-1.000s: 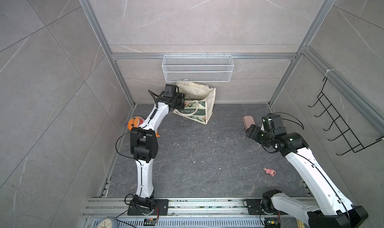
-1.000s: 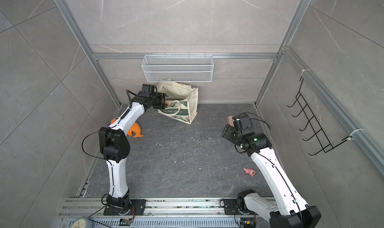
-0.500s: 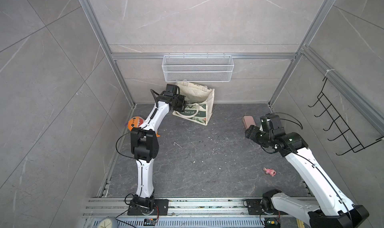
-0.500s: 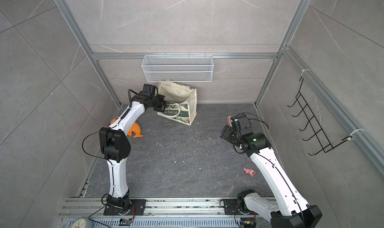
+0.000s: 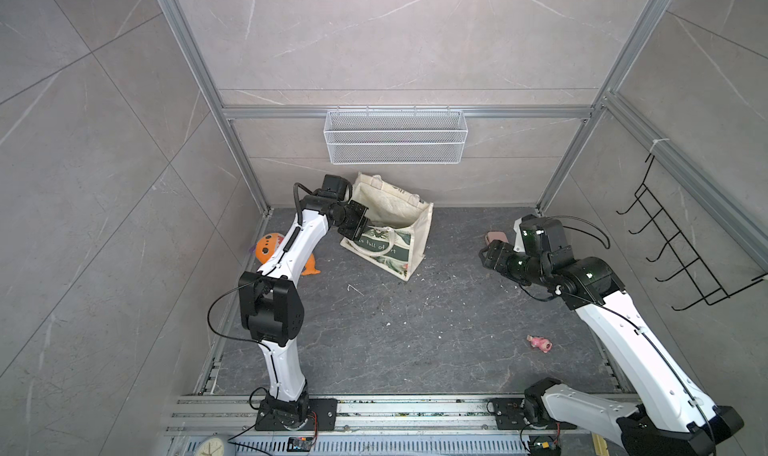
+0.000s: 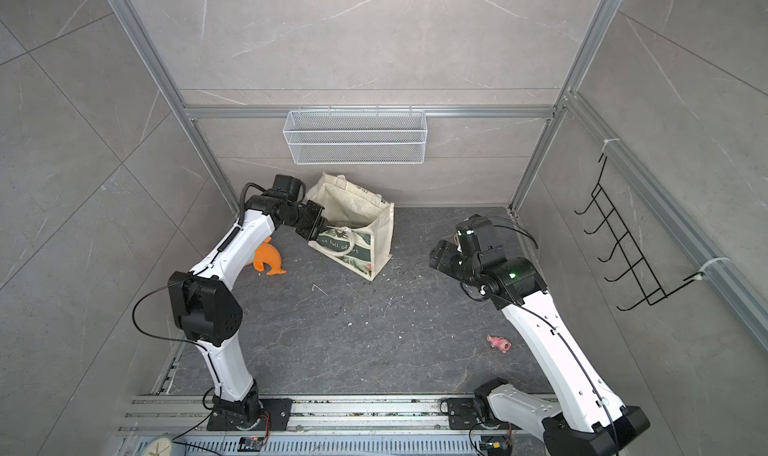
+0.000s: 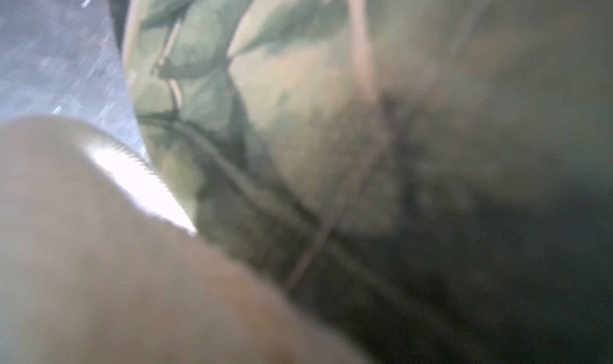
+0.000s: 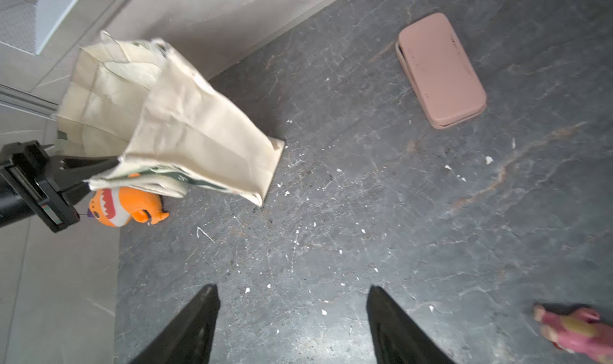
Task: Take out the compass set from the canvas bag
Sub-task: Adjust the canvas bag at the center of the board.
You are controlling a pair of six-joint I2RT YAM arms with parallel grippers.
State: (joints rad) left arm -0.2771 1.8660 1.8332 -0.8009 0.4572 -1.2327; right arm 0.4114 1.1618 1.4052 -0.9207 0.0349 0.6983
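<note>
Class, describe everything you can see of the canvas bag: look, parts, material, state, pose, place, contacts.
The canvas bag is a cream cloth tote, creased, with a dark green leafy front panel bearing white lettering and two cream handles, one drooping over that panel. It stands on the dark floor by the back wall, mouth gaping open. The left gripper is shut on its front rim.

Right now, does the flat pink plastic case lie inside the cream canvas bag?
No, the flat pink plastic case lies on the dark floor, apart from the cream canvas bag.
</note>
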